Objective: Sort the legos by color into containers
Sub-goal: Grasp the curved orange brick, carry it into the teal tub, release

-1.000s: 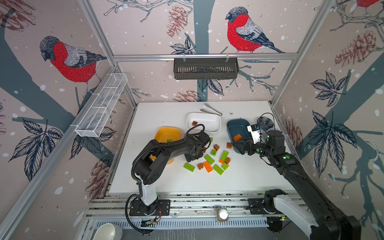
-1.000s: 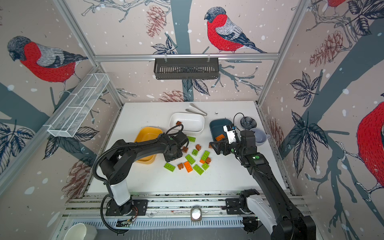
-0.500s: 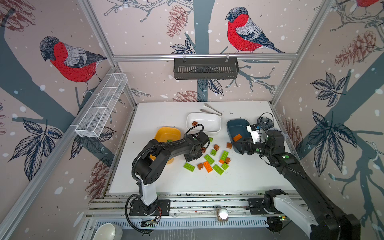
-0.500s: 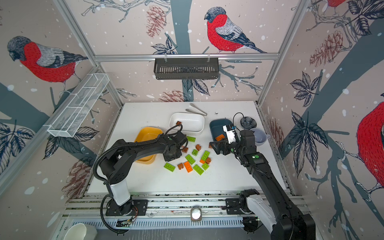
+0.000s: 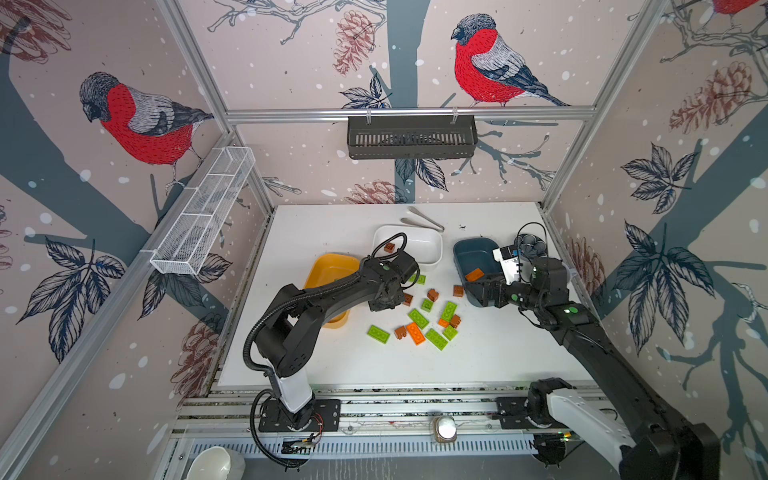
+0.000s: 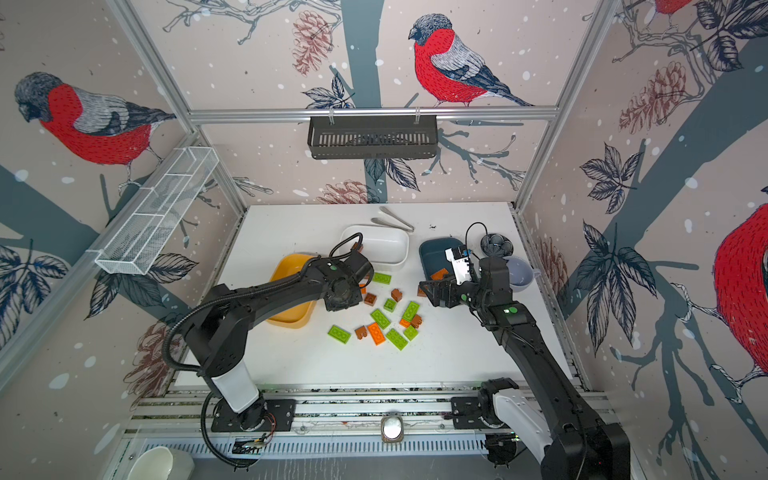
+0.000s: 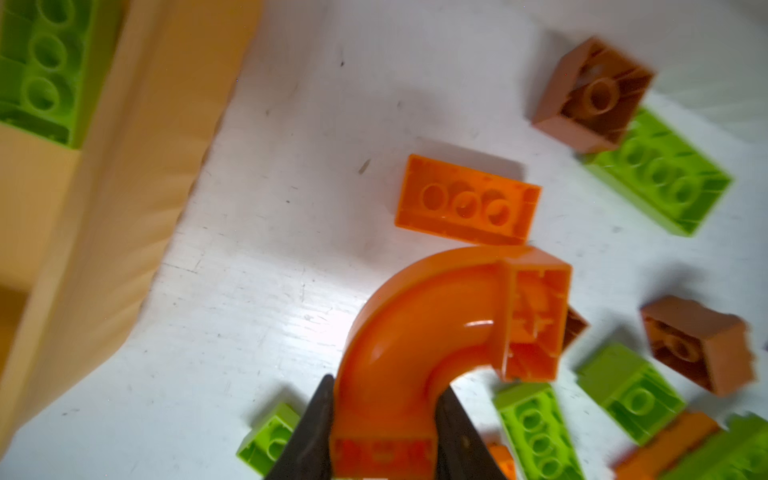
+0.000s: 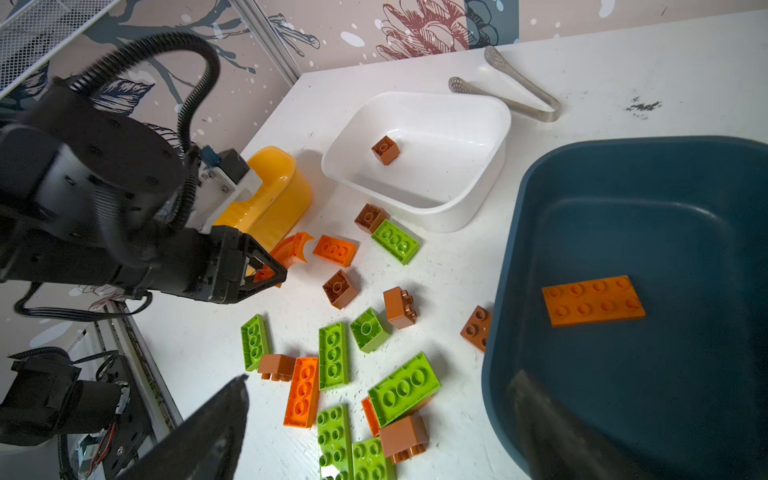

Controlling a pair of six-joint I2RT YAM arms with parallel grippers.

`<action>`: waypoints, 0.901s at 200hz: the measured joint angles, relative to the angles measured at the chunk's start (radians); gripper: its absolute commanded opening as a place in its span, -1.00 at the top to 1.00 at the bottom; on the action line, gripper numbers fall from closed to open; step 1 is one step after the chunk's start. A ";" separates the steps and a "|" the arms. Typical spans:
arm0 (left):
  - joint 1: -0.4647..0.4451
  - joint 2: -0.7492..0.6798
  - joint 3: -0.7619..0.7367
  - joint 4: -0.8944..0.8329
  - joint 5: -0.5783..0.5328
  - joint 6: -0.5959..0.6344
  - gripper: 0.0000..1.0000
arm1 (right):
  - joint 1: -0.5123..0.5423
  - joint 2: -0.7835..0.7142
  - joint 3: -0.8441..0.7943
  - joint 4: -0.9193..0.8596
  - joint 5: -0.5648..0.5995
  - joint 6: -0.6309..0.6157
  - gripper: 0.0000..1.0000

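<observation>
Orange arch (image 7: 415,332) gripped by left pincer (image 7: 386,386), right pincer (image 8: 380,376) spread wide

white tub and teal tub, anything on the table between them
No. The strip of table between the white tub and the teal tub is bare. The right wrist view shows it best, and both top views agree.

A: Tubs?
B: Row across the counter (image 5: 498,353): left tub (image 5: 330,266), middle tub (image 5: 424,245) set further back, right tub (image 5: 469,255).
A: Bricks?
B: Most loose bricks (image 5: 417,318) scattered before middle tub, between the outer two. One brick (image 5: 389,247) in middle tub, one plate (image 5: 474,274) in right tub.
A: Rest?
B: Behind middle tub, tongs (image 5: 422,219); right of right tub, dish (image 6: 496,245) and mug (image 6: 523,272).
</observation>
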 measured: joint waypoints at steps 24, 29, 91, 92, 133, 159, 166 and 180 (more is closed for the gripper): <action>-0.014 -0.013 0.105 -0.027 0.005 0.066 0.41 | -0.017 0.000 0.013 0.000 0.005 -0.014 -0.99; -0.015 -0.011 0.129 -0.026 0.009 0.085 0.41 | -0.023 0.000 0.015 -0.001 0.008 -0.015 -0.99; -0.066 0.238 0.521 0.083 0.150 0.294 0.43 | -0.113 -0.036 0.024 -0.002 0.022 -0.018 -0.99; -0.067 0.242 0.526 0.085 0.151 0.297 0.43 | -0.115 -0.037 0.024 -0.002 0.022 -0.018 -0.99; -0.106 0.439 0.740 0.160 0.242 0.382 0.44 | -0.148 -0.061 0.035 -0.003 0.026 -0.018 -0.99; -0.107 0.536 0.830 0.194 0.283 0.412 0.45 | -0.159 -0.084 0.035 -0.008 0.027 -0.017 -0.99; -0.109 0.572 0.876 0.195 0.291 0.419 0.45 | -0.161 -0.090 0.035 -0.009 0.027 -0.017 -0.99; -0.114 0.639 0.956 0.198 0.300 0.427 0.31 | -0.168 -0.101 0.035 -0.015 0.029 -0.018 -0.99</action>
